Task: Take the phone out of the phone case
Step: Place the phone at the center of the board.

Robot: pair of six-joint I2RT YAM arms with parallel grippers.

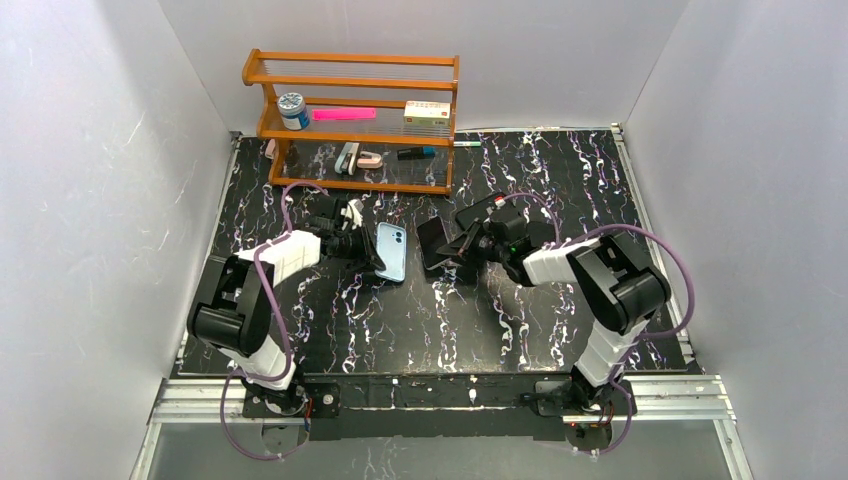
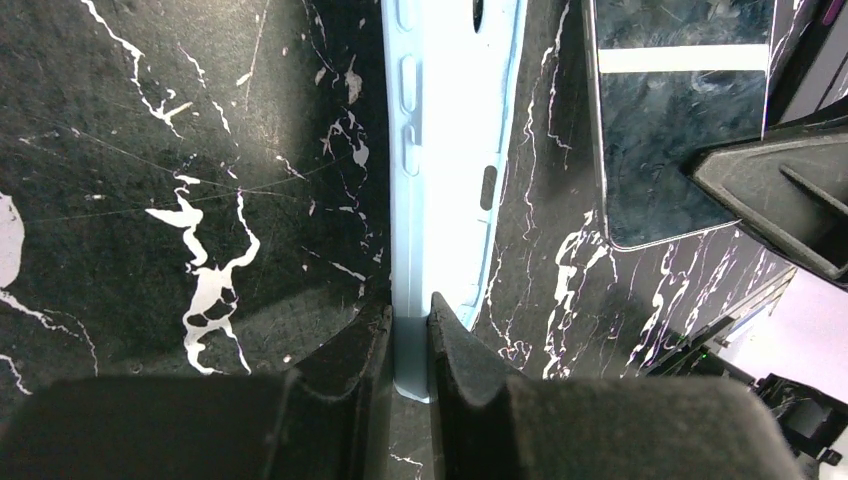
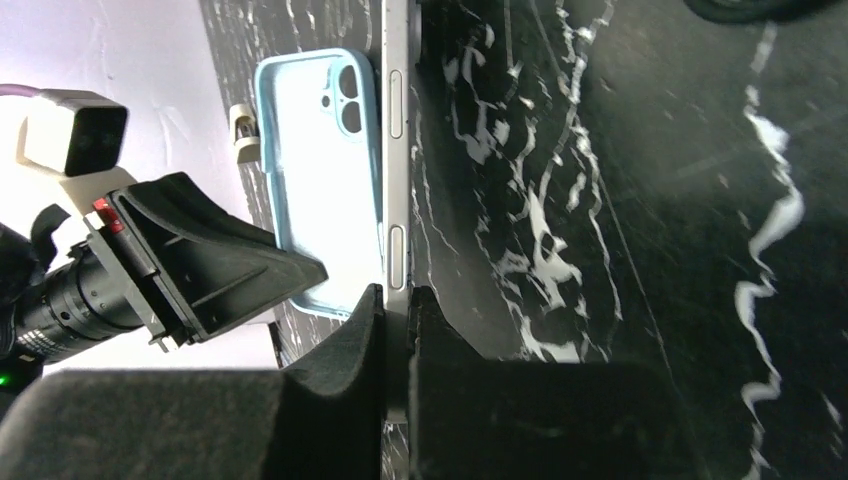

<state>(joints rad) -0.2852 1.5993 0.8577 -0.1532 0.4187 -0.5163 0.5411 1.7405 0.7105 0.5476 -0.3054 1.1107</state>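
The right gripper (image 3: 397, 300) pinches the phone (image 3: 397, 110) by its edge, side buttons showing. Left of it, the left gripper (image 3: 290, 272) grips the light-blue phone case (image 3: 320, 170) above the black marbled table (image 3: 640, 200).

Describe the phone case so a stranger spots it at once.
Start at the wooden shelf at the far edge of the black marbled table. In front of it, mid-table, the left gripper pinches the phone case. It is pale blue and empty, unlike the dark phone beside it.
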